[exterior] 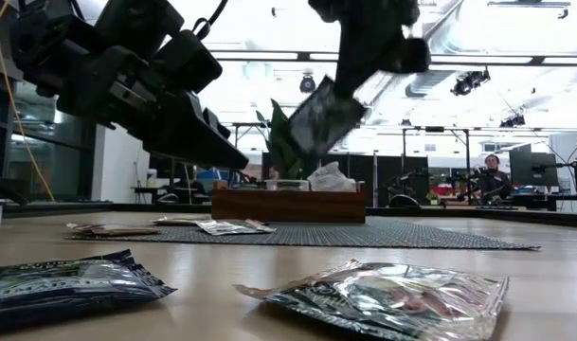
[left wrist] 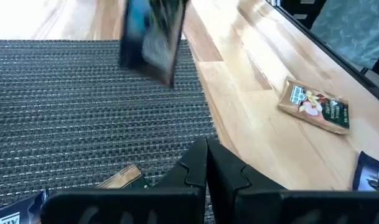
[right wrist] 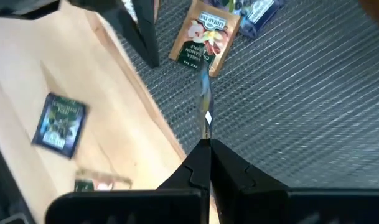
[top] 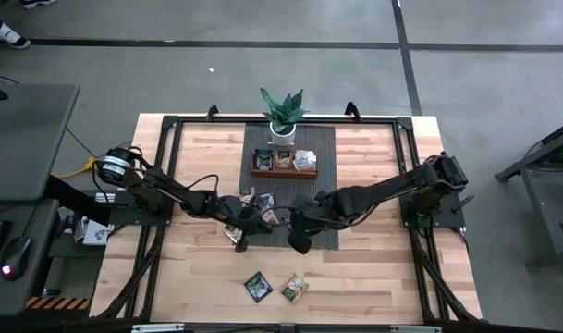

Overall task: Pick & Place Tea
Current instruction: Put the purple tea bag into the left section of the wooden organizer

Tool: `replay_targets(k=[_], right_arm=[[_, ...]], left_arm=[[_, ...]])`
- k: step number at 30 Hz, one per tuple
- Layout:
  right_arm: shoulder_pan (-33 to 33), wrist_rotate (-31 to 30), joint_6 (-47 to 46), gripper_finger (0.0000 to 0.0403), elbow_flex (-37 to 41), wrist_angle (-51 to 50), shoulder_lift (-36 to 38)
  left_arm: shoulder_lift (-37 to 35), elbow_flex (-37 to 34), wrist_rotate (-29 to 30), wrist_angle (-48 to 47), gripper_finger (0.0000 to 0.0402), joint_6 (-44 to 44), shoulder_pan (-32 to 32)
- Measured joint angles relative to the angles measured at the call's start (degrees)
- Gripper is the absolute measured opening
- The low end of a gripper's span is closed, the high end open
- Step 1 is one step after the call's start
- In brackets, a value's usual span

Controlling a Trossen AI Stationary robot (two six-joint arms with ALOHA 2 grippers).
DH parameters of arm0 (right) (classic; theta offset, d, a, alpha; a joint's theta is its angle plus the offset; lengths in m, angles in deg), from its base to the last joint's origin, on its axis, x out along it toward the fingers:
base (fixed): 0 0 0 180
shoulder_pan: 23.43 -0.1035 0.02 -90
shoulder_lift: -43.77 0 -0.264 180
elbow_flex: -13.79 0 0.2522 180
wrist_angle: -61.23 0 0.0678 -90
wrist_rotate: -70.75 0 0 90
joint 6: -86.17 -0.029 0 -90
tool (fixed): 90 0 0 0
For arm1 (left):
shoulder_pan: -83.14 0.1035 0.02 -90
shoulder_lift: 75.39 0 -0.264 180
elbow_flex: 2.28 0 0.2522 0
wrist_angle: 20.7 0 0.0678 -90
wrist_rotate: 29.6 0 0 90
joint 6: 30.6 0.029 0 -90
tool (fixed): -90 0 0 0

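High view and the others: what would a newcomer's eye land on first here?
Probably the right gripper, shut on a tea sachet held edge-on above the grey mat, mid-table. Next, the left gripper, shut and empty beside it over the mat. Behind them a wooden tray holds a few sachets in front of a potted plant; two more sachets lie on the bare wood near the front edge.

One camera looks straight down on the whole table [top: 355, 268]; another sits at tabletop level, facing the room across the grey mat [exterior: 364, 234]. Both wrist cameras look closely down at that mat.
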Motion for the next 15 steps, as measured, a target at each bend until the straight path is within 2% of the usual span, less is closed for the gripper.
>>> replay_targets(k=[7, 15], right_arm=[[0.2, 2.8, 6.3, 0.0, -9.0, -10.4, 0.0], [0.7, 7.3, 10.4, 0.0, -9.9, -13.8, -0.7]], left_arm=[[0.0, 1.3, -0.1, 2.0, 0.0, -0.2, 0.0], [-0.1, 6.7, 0.0, 1.0, 0.0, 0.8, 0.0]])
